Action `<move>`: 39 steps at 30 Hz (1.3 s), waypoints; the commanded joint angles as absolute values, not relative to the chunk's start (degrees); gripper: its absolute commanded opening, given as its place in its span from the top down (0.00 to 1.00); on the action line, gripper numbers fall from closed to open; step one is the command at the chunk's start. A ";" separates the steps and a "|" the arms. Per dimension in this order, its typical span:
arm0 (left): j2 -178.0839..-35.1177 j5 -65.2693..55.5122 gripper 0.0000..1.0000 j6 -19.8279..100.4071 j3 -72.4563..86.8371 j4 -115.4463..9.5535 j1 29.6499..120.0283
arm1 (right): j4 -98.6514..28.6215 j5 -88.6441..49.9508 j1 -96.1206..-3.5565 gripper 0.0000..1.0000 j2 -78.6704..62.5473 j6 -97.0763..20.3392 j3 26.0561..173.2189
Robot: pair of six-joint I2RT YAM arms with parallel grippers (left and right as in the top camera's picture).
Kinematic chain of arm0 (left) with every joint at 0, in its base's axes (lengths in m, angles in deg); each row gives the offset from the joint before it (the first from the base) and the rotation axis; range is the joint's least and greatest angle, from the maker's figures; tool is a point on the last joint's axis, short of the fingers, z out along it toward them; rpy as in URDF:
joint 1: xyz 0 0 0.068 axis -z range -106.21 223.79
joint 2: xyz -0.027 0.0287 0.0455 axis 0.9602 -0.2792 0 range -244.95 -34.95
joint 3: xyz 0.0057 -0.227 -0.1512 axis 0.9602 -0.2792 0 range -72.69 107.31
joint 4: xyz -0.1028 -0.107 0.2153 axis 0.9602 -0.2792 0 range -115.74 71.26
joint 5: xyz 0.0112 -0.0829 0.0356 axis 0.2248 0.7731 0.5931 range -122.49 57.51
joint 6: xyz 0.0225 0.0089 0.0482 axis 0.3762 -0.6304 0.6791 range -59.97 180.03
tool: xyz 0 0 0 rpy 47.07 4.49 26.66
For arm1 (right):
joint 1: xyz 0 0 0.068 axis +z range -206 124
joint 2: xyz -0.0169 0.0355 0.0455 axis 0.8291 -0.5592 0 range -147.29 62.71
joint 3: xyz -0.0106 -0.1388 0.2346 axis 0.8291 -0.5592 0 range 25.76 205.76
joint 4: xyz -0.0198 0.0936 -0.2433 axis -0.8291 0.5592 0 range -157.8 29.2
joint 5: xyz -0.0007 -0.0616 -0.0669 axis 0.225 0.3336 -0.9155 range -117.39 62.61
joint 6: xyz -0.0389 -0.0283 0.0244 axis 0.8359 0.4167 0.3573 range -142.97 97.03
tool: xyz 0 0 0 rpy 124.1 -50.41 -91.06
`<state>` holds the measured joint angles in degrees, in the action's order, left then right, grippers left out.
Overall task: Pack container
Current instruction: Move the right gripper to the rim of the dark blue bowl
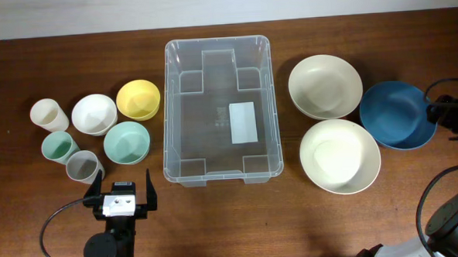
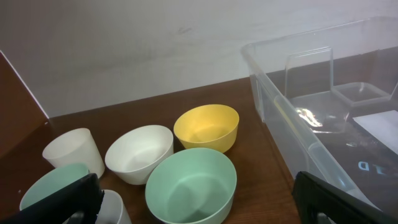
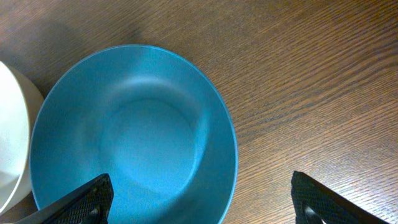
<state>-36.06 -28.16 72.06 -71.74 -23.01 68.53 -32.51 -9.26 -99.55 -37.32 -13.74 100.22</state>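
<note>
**Left gripper** [image 1: 123, 178]: near edge of the tabletop [image 1: 217, 222], left of centre; fingers spread wide, nothing between them; arm low and level, pointing away over the tabletop toward the small vessels.
- Grey cup [image 1: 84, 166]: just ahead of the left finger, upright, empty.
- Mint bowl [image 1: 127, 142]: just ahead, empty.
- Mint cup [image 1: 59, 146]: touching or just beside the grey cup.
- White bowl [image 1: 94, 114] and yellow bowl [image 1: 138, 99]: behind the mint bowl, side by side, both empty.
- Cream cup [image 1: 49, 115]: farthest left, upright.

**Container** [image 1: 202, 122]: middle of the tabletop, long side running away from the arms, open top up. Clear walls, stepped base; inside, only a white label [image 1: 243, 122] lying flat.

**Right gripper** [image 3: 200, 179]: at the far right, fingers spread apart, holding nothing, pointing down over the right-hand rim of the blue bowl [image 3: 137, 137], one finger above the bowl and the other above bare wood.
- Blue bowl: empty, beside the two cream bowls.
- Far cream bowl [image 1: 325, 85] and near cream bowl [image 1: 339, 155]: between the blue bowl and the container, both empty.
</note>
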 commanded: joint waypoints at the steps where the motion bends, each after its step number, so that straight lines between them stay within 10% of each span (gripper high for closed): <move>1: -35.62 -27.52 0.00 72.78 -72.15 -22.90 68.75 | -32.49 -9.26 -99.92 0.12 -36.20 -13.12 100.24; 30: -35.62 -27.52 0.00 72.78 -72.15 -22.90 68.75 | -43.86 -10.35 -100.99 0.00 -36.42 -14.37 90.36; 39: -35.62 -27.52 0.00 72.78 -72.15 -22.90 68.75 | -48.12 -10.72 -97.50 0.10 -37.32 -10.96 88.06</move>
<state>-36.06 -28.16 72.08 -71.74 -23.01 68.53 -47.70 -10.79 -98.70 -37.32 -13.04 88.52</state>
